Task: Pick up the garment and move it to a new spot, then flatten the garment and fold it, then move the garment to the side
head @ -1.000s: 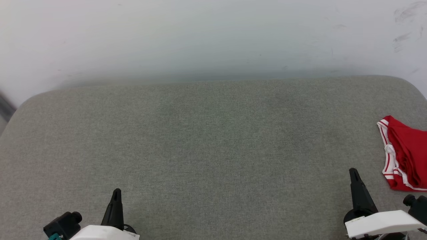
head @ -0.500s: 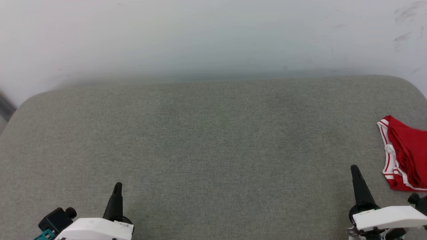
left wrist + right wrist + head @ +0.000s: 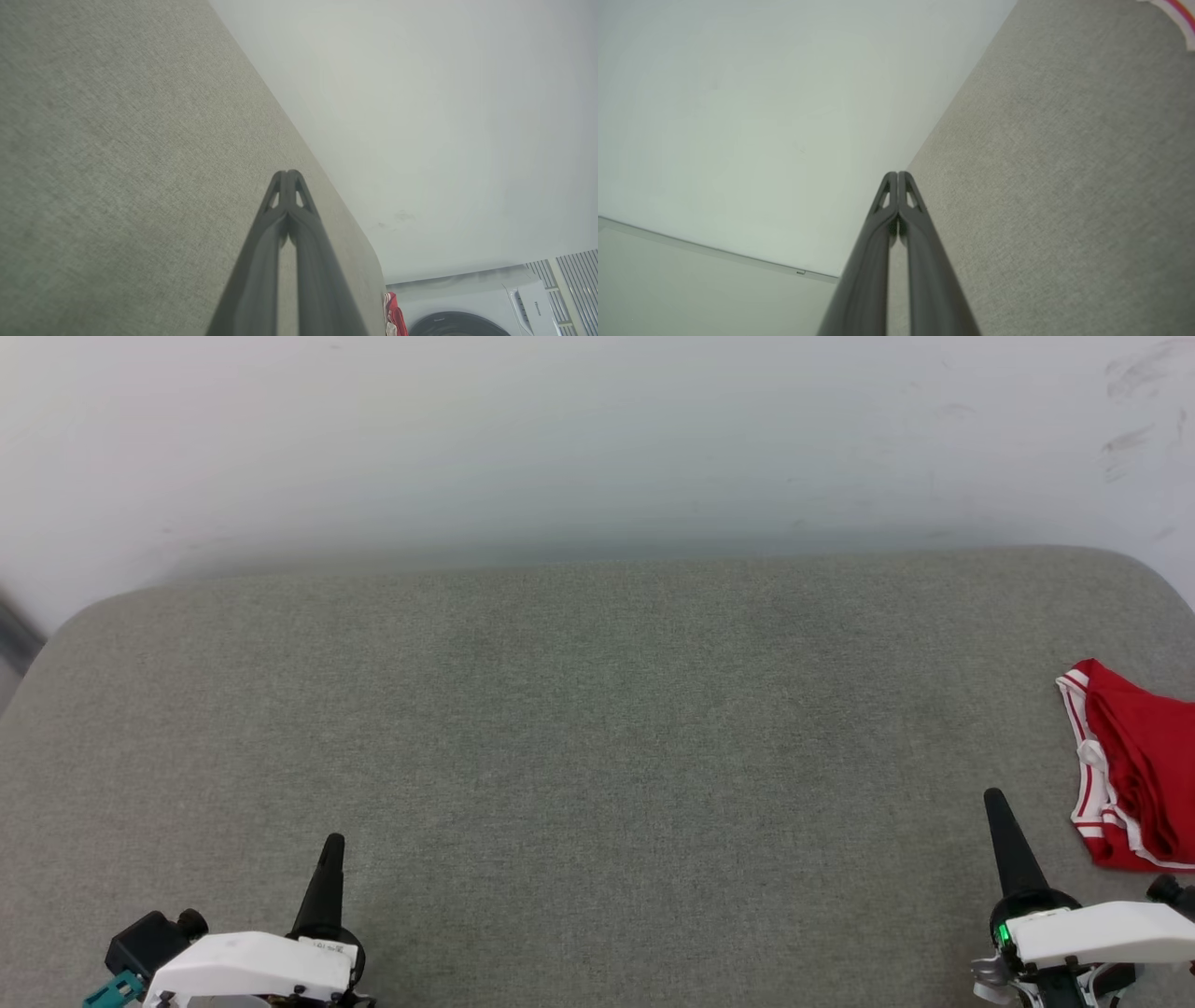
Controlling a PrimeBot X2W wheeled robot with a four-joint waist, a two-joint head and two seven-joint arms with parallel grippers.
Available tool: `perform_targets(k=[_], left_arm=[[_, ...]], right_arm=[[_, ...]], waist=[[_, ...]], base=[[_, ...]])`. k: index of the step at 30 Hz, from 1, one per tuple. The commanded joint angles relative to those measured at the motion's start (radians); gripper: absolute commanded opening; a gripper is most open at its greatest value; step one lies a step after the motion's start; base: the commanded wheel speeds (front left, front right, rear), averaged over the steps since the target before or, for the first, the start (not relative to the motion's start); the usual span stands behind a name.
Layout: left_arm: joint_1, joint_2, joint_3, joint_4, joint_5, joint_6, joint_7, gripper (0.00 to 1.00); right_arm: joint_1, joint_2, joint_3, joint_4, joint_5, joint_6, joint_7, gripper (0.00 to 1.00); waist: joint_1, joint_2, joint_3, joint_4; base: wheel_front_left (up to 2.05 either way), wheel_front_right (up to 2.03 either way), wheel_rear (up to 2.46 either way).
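Hovering clenched and empty, left gripper (image 3: 332,846) and right gripper (image 3: 995,801); the red, white-trimmed jersey garment (image 3: 1144,765) lies bunched at the grey woven fabric surface's (image 3: 597,728) right edge, seemingly already set aside. Any regrasp means reaching right.

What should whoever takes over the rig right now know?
Left gripper: shut, empty, near left of the grey surface.
Right gripper: shut, empty, near right.
Garment: compact red heap at the surface's right edge, beyond the right gripper, untouched, partly cut off in the head view.
Done or left: cannot tell whether it is folded yet; check before carrying on.
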Motion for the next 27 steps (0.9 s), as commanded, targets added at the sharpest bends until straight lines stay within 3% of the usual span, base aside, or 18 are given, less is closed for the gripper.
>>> perform_targets(k=[1, 27], left_arm=[[-0.025, 0.005, 0.006, -0.003, -0.027, -0.009, 0.006, 0.00], [-0.076, -0.002, 0.033, 0.039, -0.281, -0.044, 0.070, 0.00]], right_arm=[[-0.027, -0.007, -0.004, -0.004, 0.027, 0.000, 0.007, 0.00], [-0.058, -0.003, -0.024, 0.018, 0.266, 0.000, 0.070, 0.00]], waist=[[0.0000, 0.0000, 0.000, 0.000], [0.0000, 0.0000, 0.001, 0.001]], base=[[0.00, 0.00, 0.00], [0.00, 0.00, 0.00]])
